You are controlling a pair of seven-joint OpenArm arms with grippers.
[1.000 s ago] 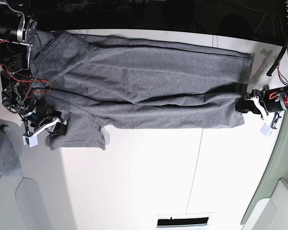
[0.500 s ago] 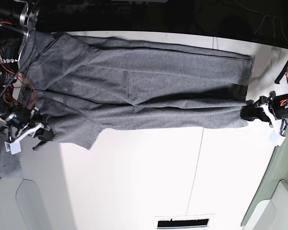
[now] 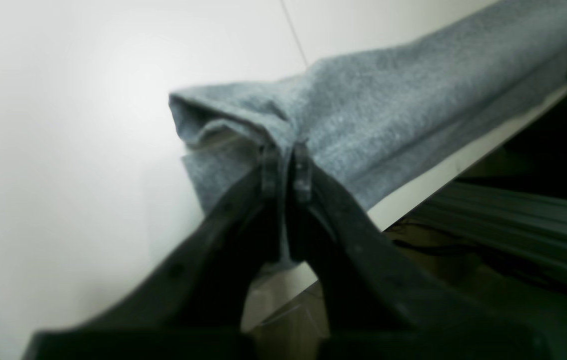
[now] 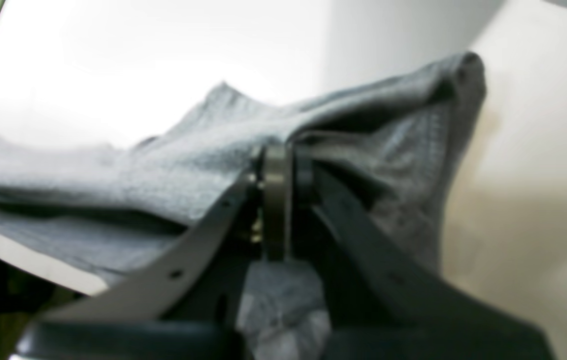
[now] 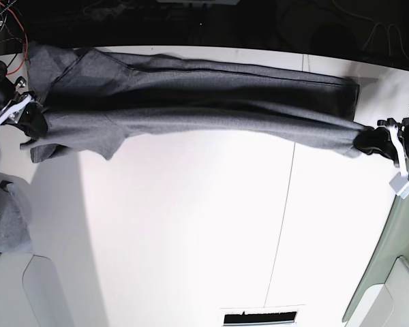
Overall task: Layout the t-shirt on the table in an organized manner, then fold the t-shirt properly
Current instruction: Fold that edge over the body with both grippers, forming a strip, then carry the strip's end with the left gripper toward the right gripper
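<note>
- Your left gripper point(image 3: 286, 167) is clamped on the shirt point(image 3: 393, 120): the two black fingers point(image 3: 268, 175) meet with a fold of grey cloth pinched between their tips.
- From that gripper the shirt runs away up and to the right as a long band, and a loose flap of it hangs just left of the tips.
- Your right gripper point(image 4: 283, 170) is also clenched on the shirt point(image 4: 163, 160), the cloth bunched over and around its tips, with a raised corner up to the right of them.
- In the base view you see the shirt point(image 5: 204, 109) stretched in a narrow strip between the right gripper point(image 5: 27, 119) and the left gripper point(image 5: 378, 139), near the table's far edge.
- A sleeve hangs down from the strip just beside the right gripper.
- The table point(image 5: 191, 238) lies bare on the near side of both grippers, a thin seam crossing it.
- A second grey cloth bundle point(image 5: 7, 218) sits below the right gripper, apart from the shirt.
</note>
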